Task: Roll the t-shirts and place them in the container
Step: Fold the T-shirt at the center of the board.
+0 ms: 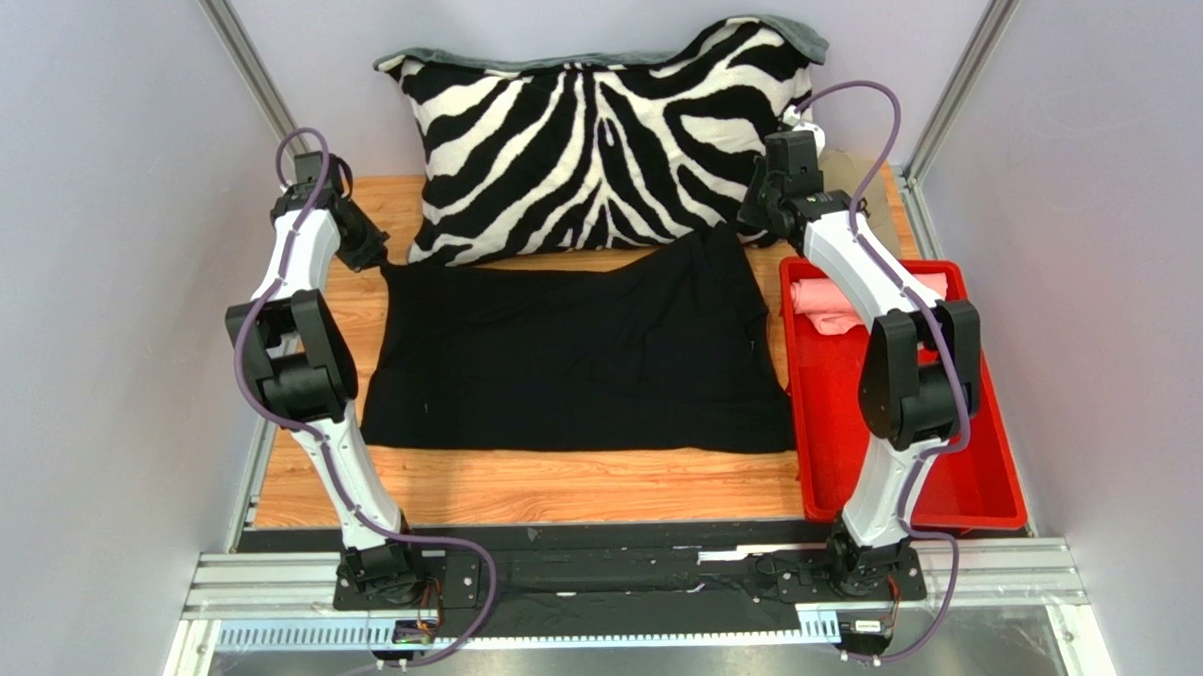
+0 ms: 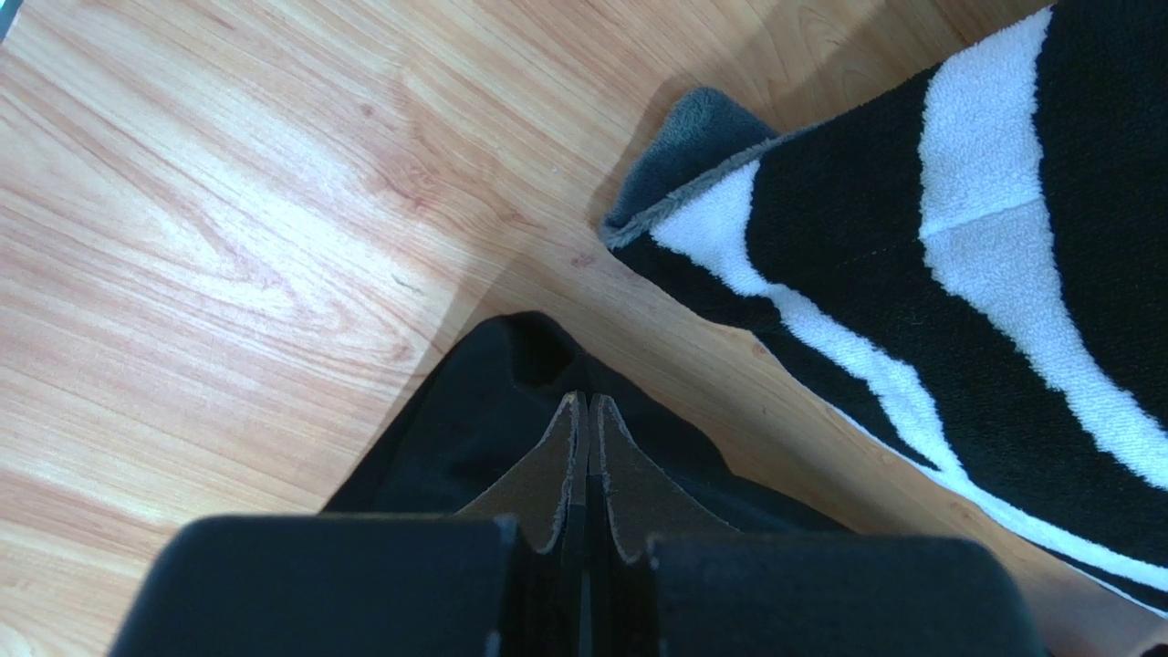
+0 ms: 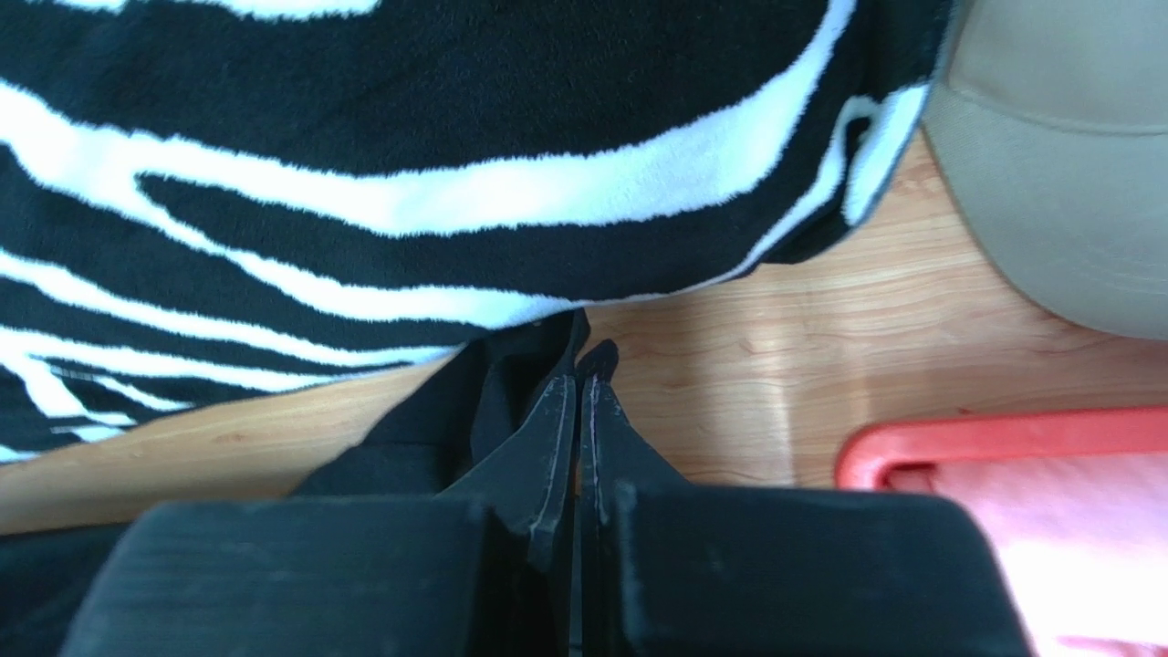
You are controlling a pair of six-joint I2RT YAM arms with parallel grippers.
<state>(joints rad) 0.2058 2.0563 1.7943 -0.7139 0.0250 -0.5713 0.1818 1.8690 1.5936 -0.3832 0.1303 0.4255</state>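
Note:
The black t-shirt [image 1: 571, 354] lies spread flat on the wooden table, just in front of the zebra pillow. My left gripper [image 1: 384, 262] is shut on its far left corner [image 2: 473, 411]. My right gripper [image 1: 742, 225] is shut on its far right corner [image 3: 514, 377], and that corner is raised a little. In the wrist views both pairs of jaws are pressed together with black cloth between them. The salmon pink t-shirt [image 1: 840, 307] lies bunched in the far end of the red bin, partly hidden by my right arm.
The zebra-striped pillow [image 1: 600, 128] leans at the back of the table, close behind both grippers. A red bin [image 1: 958, 476] stands at the right edge. A tan cap [image 3: 1063, 151] lies behind the bin, beside the pillow's right corner. Bare wood [image 1: 538, 483] shows in front of the shirt.

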